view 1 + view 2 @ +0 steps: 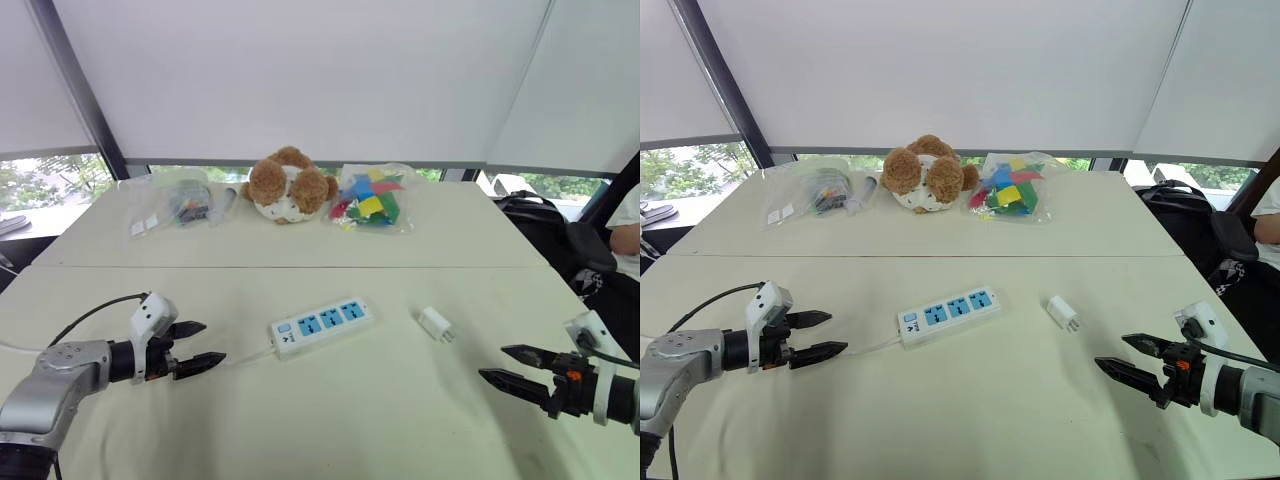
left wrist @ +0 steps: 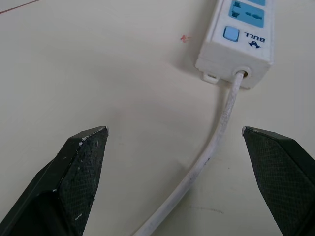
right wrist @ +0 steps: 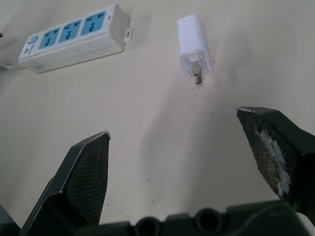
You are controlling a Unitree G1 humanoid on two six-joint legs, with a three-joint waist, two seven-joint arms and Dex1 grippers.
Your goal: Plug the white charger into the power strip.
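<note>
Nearest me are the two grippers, low over the cream bench: the left gripper (image 1: 198, 346) and the right gripper (image 1: 512, 366) both have their jaws spread wide with nothing between them. Between them, further in, the power strip (image 1: 322, 325) lies flat and a little askew, its three blue sockets facing up and its cord (image 2: 216, 142) trailing off toward the left gripper. The white charger (image 1: 434, 323) lies on its side well apart from the strip, nearer the right gripper, with its metal prongs pointing back toward that gripper rather than down. That, I'd say, is where trouble starts: a small smooth box lying flat could skid or spin away if the jaws close off-centre, and a grasp across the wrong faces would leave the prongs awkwardly aimed for the sockets. The strip looks light and is not held down, so pushing the plug in could shove or tip it, and the left gripper sits close enough to the cord to snag it and drag the strip. The teddy bear (image 1: 290, 185) and bags (image 1: 372, 197) at the far edge seem safely clear.
</note>
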